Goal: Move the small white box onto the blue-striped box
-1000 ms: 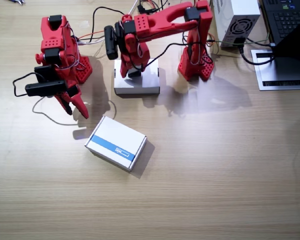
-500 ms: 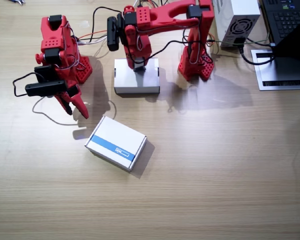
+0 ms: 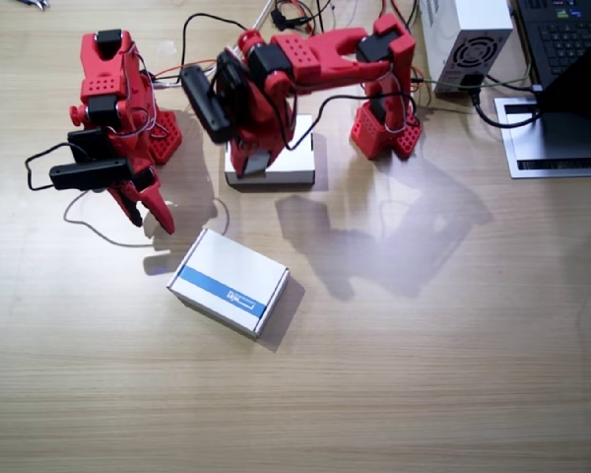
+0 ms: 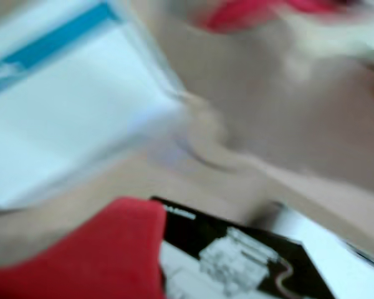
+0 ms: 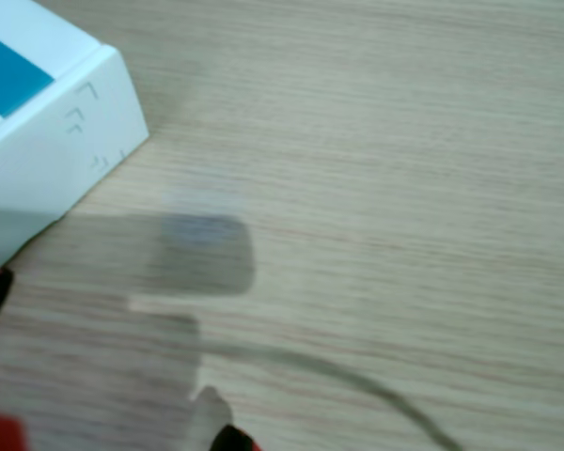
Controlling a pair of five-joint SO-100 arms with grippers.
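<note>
The blue-striped box (image 3: 229, 283) lies at an angle on the wooden table, its blue band along the near long side. It also shows blurred in a wrist view (image 4: 68, 106), and its corner shows in the other (image 5: 38, 132). My left gripper (image 3: 251, 168) hangs lifted over the left end of a plain flat white box (image 3: 294, 163). Beside its red jaw, a small white carton with dark print, which I take for the small white box (image 4: 255, 261), appears gripped; the view is smeared. My right gripper (image 3: 150, 215) points down at the table just behind the striped box, jaws slightly apart, holding nothing.
A grey power unit (image 3: 468, 39), a laptop (image 3: 566, 39) and a silver plate (image 3: 557, 148) stand at the back right. A loose cable (image 3: 89, 232) curls near the right arm. Open wood lies in front of and to the right of the striped box.
The left arm has risen off the plain flat white box and swung towards the striped box; its shadow has grown and spread forward. The right arm has not moved.
</note>
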